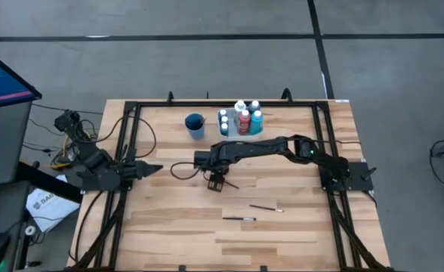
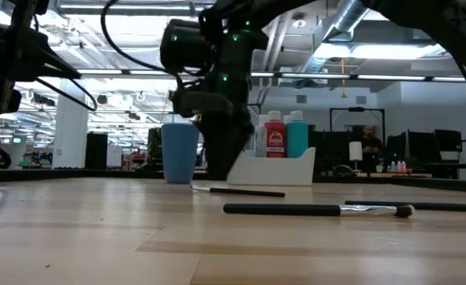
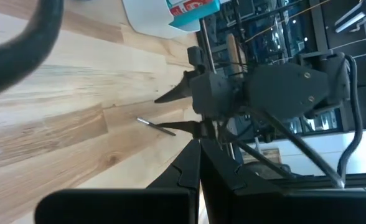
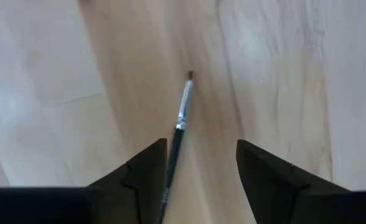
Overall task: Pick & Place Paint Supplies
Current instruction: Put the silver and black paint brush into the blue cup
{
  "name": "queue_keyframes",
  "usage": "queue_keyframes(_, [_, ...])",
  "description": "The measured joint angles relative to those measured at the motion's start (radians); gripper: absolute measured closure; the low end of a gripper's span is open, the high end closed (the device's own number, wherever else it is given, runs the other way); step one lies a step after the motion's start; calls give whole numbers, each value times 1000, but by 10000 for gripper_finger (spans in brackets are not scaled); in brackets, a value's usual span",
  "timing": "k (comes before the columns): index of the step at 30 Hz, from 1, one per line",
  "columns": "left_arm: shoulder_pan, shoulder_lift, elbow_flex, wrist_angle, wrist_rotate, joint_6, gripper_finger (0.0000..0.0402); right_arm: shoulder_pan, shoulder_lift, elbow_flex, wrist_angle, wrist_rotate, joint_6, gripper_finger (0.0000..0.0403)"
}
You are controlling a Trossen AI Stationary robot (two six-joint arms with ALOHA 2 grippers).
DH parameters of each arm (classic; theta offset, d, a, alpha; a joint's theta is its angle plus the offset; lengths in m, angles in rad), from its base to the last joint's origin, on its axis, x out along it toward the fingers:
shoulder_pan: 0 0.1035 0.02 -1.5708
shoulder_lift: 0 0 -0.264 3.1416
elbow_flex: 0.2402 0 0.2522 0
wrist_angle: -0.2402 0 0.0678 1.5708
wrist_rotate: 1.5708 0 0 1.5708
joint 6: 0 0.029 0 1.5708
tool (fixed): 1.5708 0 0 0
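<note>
Paintbrush (image 4: 178, 134) lies btwn right gripper's (image 4: 198, 171) spread fingers (image 4: 264, 171), untouched.

I see a light wooden table (image 1: 169, 227) carrying a blue cup (image 1: 195, 125) beside a white tray (image 1: 229, 133) of paint bottles (image 1: 243, 119). Three brushes lie flat on it: one (image 1: 226, 182) mid-table, two (image 1: 266, 207) (image 1: 239, 218) nearer the front.

We're in a big open lab or industrial office: grey concrete floor (image 1: 207, 19) marked with dark lines, exposed silver ducts (image 2: 348, 20) and strip lights overhead, rows of desks with monitors (image 2: 423, 146) behind. A person (image 2: 368, 141) sits back there, beyond the wooden worktable (image 1: 177, 227).
</note>
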Motion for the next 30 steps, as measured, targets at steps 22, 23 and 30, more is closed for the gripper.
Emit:
queue_keyframes(22, [0,1,-24,-24,45,27,401,3,88,32,18,-18,37,293])
queue_keyframes(23, [0,2,-24,-24,45,27,401,4,88,32,15,-15,39,313])
queue_keyframes(30, [0,2,-24,-23,43,27,401,-3,89,30,-3,-16,69,389])
